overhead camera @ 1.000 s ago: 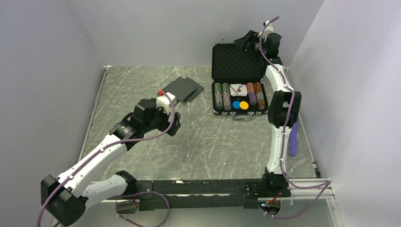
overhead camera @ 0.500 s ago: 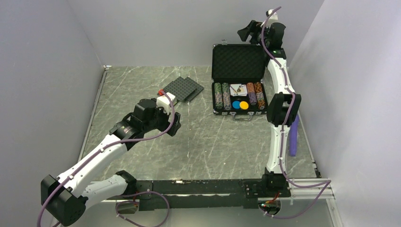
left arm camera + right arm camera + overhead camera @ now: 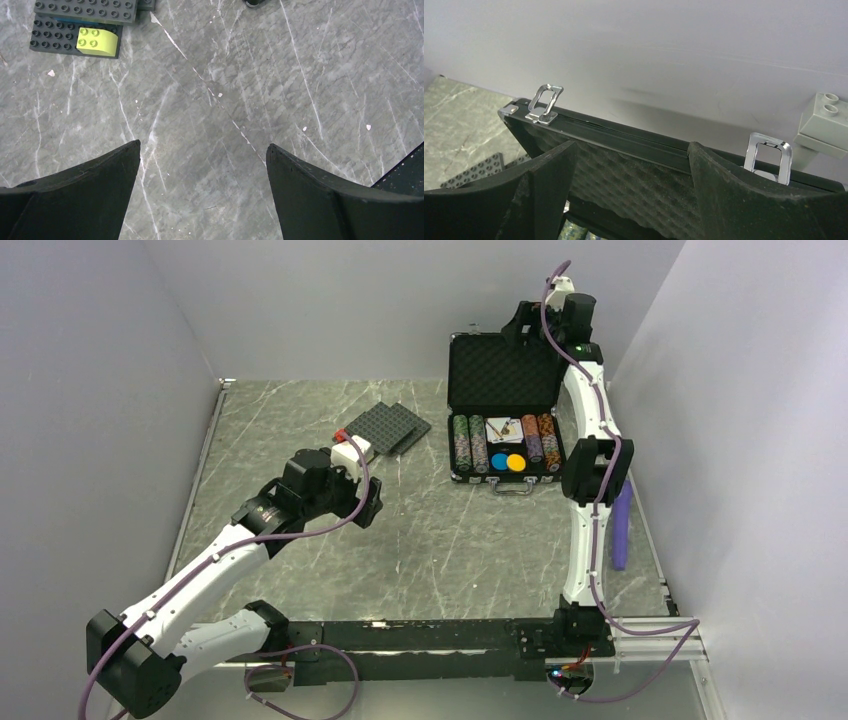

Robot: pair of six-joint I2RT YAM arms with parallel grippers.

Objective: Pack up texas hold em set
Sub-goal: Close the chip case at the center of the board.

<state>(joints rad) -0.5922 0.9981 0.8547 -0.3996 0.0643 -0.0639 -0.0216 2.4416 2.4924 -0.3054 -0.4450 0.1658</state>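
- My claw (image 3: 631, 150) stands spread wide, with nothing between its fingers.
- Past the gap runs the top edge of the briefcase lid (image 3: 624, 141), its egg-crate foam (image 3: 634, 190) facing me.
- Two silver clasps stick up from that edge: the left latch (image 3: 544, 104) and the right latch (image 3: 768, 156).
- A grey brick (image 3: 826, 120) shows far right; a dark studded plate (image 3: 471, 171) lies lower left.

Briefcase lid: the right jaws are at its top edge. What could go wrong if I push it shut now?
1. The chrome latch sticks up close beside the right jaws, so it may snag as the lid tips.
2. The lid could drop onto the chip stacks and jolt them.
3. Nothing braces the briefcase base. The left jaws are far off, so it may slide.
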